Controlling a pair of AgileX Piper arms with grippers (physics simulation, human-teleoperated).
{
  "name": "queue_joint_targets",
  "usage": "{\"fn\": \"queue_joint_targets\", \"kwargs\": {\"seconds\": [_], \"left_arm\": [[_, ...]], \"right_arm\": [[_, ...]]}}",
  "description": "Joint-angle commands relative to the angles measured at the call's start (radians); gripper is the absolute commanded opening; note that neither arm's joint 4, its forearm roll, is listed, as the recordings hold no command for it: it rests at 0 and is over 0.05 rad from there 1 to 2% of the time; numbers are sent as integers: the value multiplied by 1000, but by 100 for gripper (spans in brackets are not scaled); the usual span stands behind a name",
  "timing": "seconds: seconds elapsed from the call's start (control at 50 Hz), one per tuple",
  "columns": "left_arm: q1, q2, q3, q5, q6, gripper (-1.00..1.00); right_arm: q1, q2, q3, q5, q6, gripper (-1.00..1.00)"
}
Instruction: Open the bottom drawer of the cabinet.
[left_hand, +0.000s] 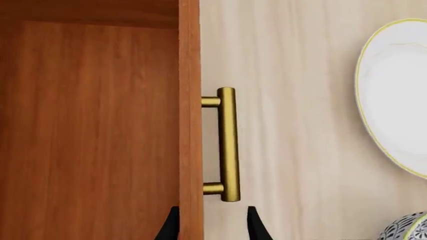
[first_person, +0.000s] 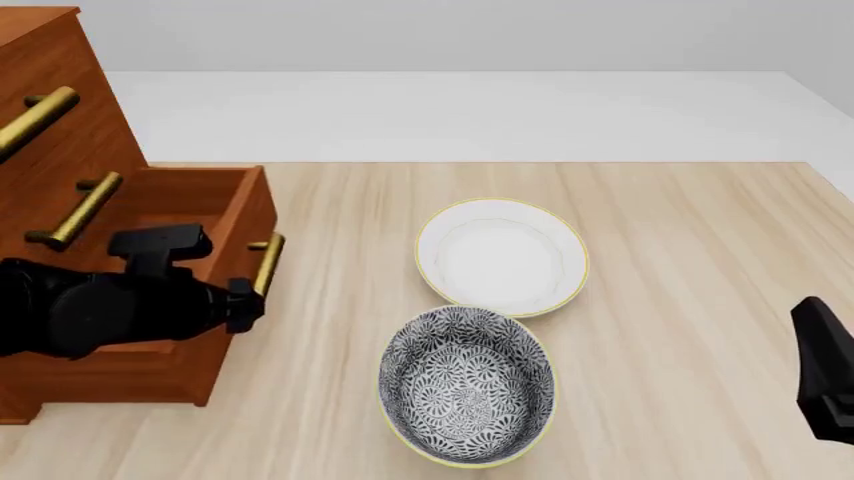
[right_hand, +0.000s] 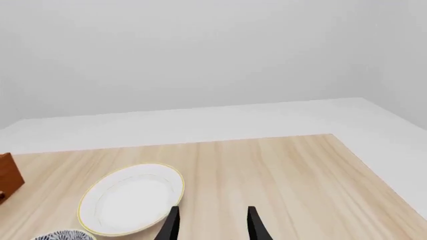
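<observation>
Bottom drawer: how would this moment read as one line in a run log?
bottom drawer: pulled out | left gripper: open, straddling drawer front below handle | right gripper: open, idle

A white bowl (first_person: 502, 256) with a thin yellow rim sits on the light wooden table (first_person: 694, 250). Just in front of it is a bowl with a black and white pattern (first_person: 466, 385). Both bowls are upright.

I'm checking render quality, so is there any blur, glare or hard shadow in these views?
Front view: sharp, flat even light, only faint shading under the patterned bowl. Left wrist view: crisp, soft sheen on the brass handle, no glare. Right wrist view: sharp, white plate nearly shadowless.
</observation>
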Motion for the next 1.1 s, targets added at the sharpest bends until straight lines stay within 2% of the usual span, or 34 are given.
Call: {"fn": "queue_joint_targets", "kwargs": {"seconds": [0.02,0.28,0.66,1.1], "left_arm": [[-47,36,-18,-12,-14,100],[-83,85,-42,-36,-27,100],[-164,92,-94,-8,-39,100],[-219,107,-128,1,-33,100]], "right_arm": [[-2,0,-3,1,2,100],[-3,0,-2,-2,4,100],[-5,0,-5,-2,8,100],[-7,0,-3,-6,14,100]]}}
